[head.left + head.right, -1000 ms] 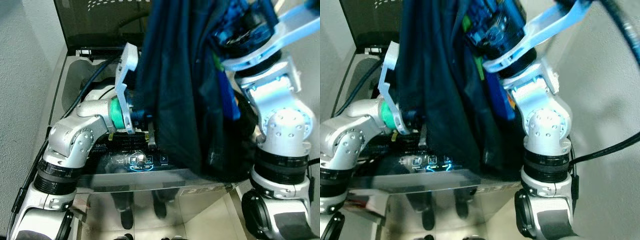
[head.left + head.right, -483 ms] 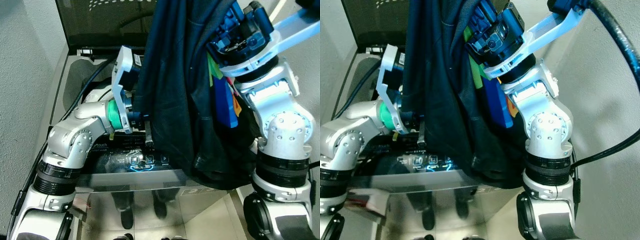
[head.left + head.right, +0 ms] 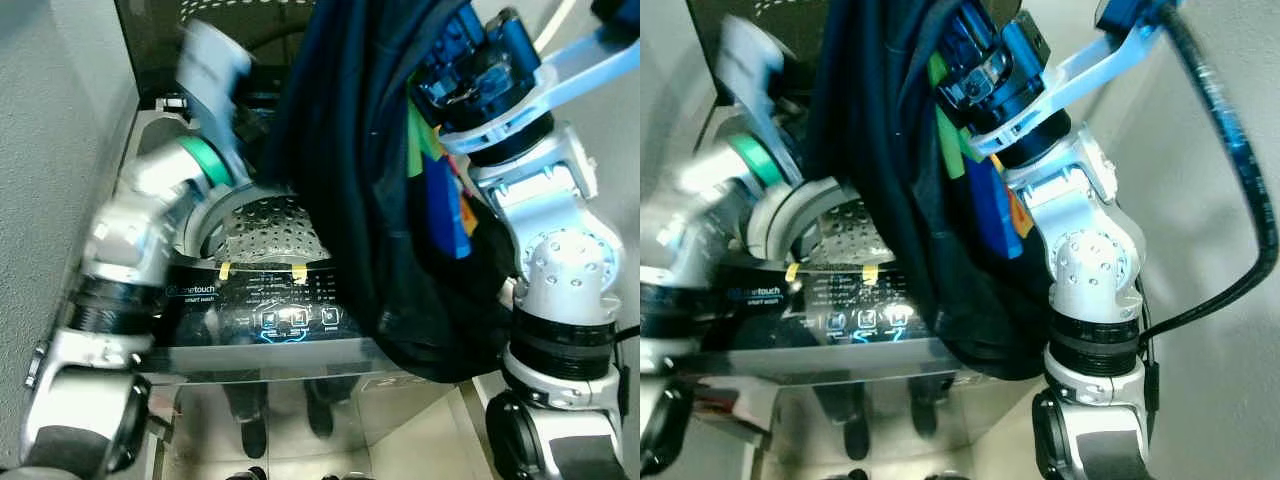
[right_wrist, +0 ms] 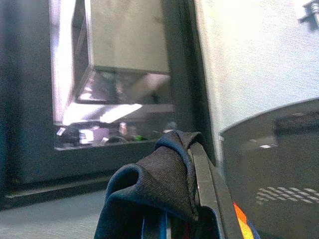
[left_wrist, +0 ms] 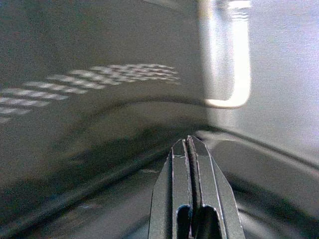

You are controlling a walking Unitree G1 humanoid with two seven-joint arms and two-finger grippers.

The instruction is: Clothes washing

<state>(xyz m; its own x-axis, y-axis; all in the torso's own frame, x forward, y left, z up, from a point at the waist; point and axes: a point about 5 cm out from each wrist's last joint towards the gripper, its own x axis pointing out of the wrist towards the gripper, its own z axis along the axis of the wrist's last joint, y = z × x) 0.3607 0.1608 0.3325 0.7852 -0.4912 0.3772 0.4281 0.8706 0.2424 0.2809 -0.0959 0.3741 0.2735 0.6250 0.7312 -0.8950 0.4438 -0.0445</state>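
Above the open top-loading washing machine [image 3: 200, 330], the right claw [image 4: 197, 164] is raised high, clamped on a bunched fold of the dark navy garment [image 3: 360, 180], and the cloth hangs in a long bundle in front of the right arm. Its lowest folds droop past the lit control panel [image 3: 290, 320] and over the machine's front edge rather than over the perforated steel drum [image 3: 265, 225]. Bright green, blue and orange patches [image 3: 440, 200] show on the side of the bundle nearest the right wrist.

The left claw [image 5: 188, 199] has its two fingers pressed flat together with nothing between them, and it points toward the raised dark lid [image 3: 165, 45] at the back of the machine.

The risk from here looks plain: if the garment is let go where it hangs, the bulk of it would likely land on the panel or slide down the front to the floor, because most of its weight sits forward of the opening. A trailing fold could also brush the touch buttons.

Compared with half a second ago, the left arm has swung up and back, blurred in mid-motion, away from the cloth it was pressed against; the drum it was covering is now uncovered. The garment hangs much as before.
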